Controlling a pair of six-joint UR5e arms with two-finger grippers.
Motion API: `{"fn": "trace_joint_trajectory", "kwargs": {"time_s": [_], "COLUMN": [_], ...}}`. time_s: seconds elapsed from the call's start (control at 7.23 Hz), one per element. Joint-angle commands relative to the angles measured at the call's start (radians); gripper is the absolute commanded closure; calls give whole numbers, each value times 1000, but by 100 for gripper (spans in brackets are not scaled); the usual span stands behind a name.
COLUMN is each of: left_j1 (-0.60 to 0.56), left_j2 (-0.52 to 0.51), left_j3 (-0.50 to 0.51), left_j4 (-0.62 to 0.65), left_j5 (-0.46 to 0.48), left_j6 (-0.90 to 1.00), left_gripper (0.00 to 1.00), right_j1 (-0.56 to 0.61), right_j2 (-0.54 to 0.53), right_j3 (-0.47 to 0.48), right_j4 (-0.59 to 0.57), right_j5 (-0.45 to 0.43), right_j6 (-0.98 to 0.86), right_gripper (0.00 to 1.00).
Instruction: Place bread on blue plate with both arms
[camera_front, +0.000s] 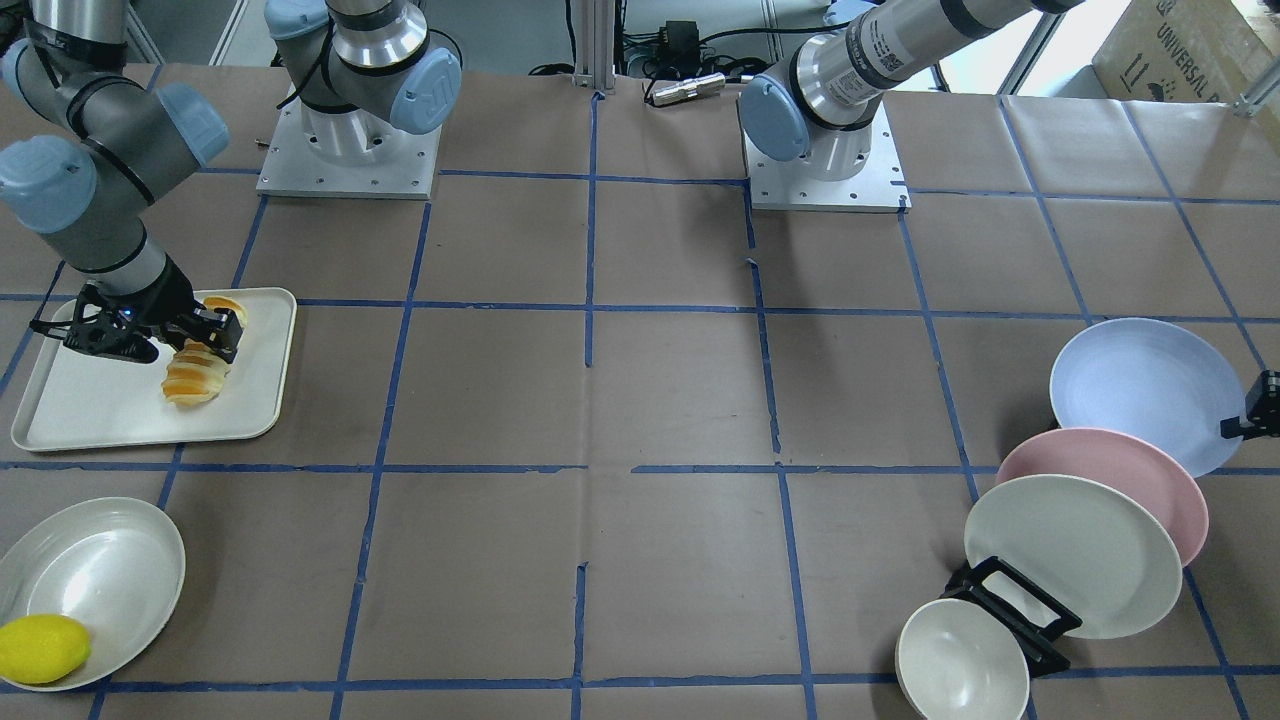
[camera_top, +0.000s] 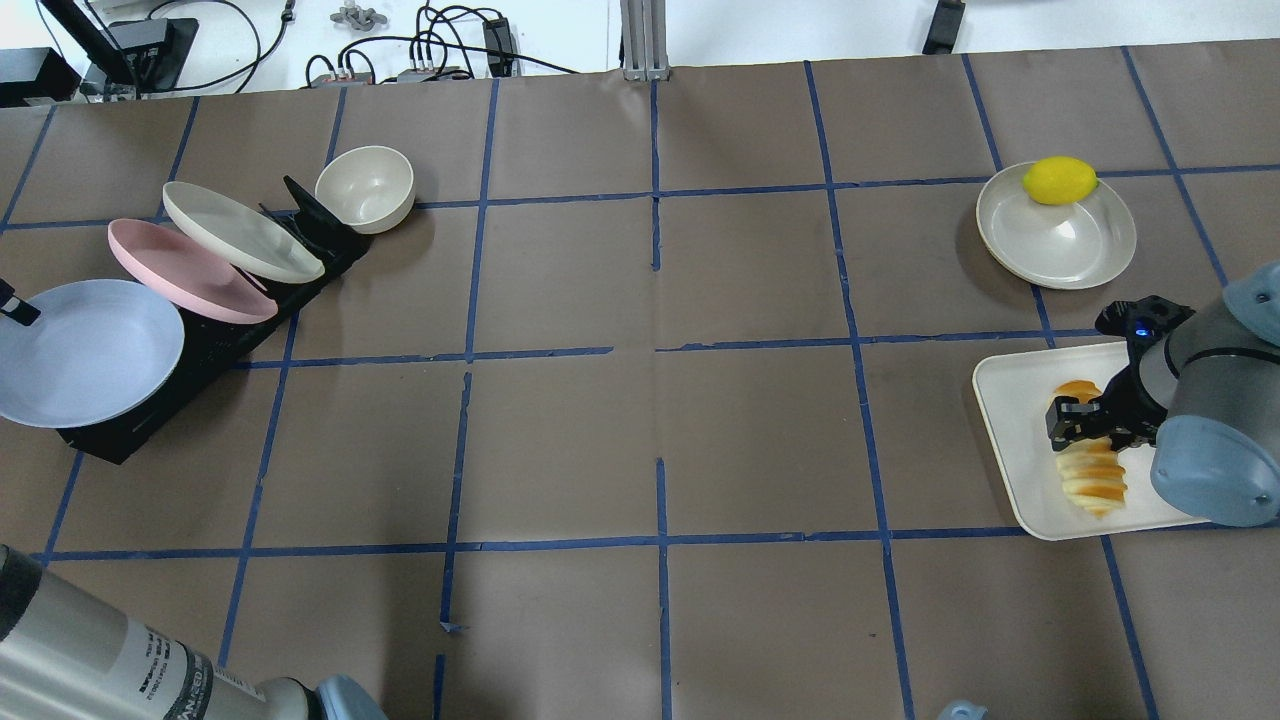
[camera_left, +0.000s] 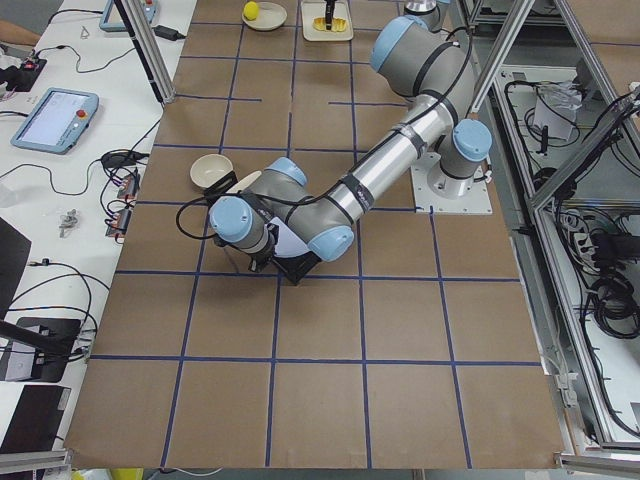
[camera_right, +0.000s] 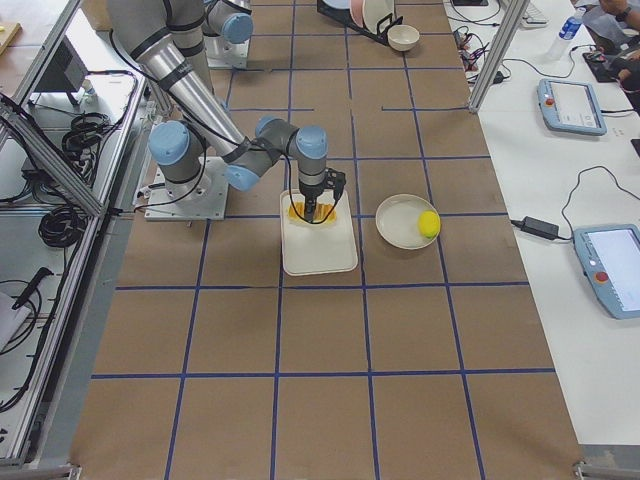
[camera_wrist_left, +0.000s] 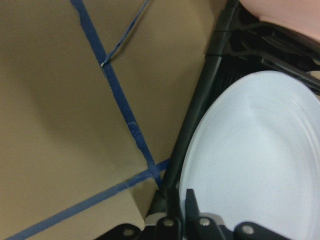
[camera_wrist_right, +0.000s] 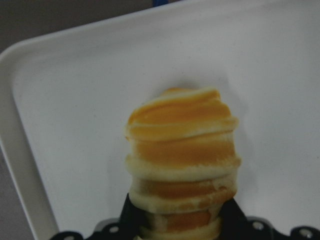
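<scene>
**Inspector:** State of the right tool?

**Onlooker:** The right tool is down over the off-white rectangular plastic tray. Its two black fingers are still open and closing on the sides of the ridged, golden-orange bread loaf, near one end. The wrist view shows the loaf between both fingers. I cannot tell whether the bread loaf rests on the tray or hangs just above it.

**Inspector:** And the left tool?

**Onlooker:** The left tool is at the rim of the round, pale lavender-blue plastic plate. That plate leans in the black dish rack at the opposite end of the brown-paper counter. One finger overlaps the plate's edge in the wrist view. The tool is closed.

**Inspector:** Bread loaf relative to that plate?

**Onlooker:** Well apart, at opposite ends of the counter.

**Inspector:** Other items?

**Onlooker:** A round pink plate leans just beside the blue one, followed by a larger off-white plate. A smooth yellow lemon sits at the edge of a round off-white dish near the tray.
</scene>
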Motion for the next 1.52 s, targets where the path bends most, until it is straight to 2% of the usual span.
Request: {"fn": "trace_joint_trajectory", "kwargs": {"time_s": [0.0,0.28,0.41,0.55,0.69,0.97,1.24,1.38], "left_j1": [17,-3,-43,-133,-241,-456,-608,-665], "left_j2": [72,170,228,280,320,380,367,359], "left_j3": [31,32,29,4,-35,-178,-321,-371], "left_j4": [-80,-158,-206,-227,-225,-187,19,63], "left_j5": [17,16,11,10,4,-19,-59,-131], "left_j6": [21,4,-32,-122,-214,-459,-622,-681], "left_gripper": [94,94,94,94,94,94,94,94], "right_j1": [4,10,22,30,30,39,126,162], "right_j2": [-7,-80,-114,-158,-210,-263,-254,-248], "right_j3": [-4,-10,-15,-50,-132,-344,-568,-654], "right_j4": [1,4,38,109,276,613,831,895], "right_j5": [0,3,3,3,3,5,2,5], "right_j6": [-2,-5,-5,-5,-6,-11,6,38], "right_gripper": [98,97,97,97,97,97,97,97]}}
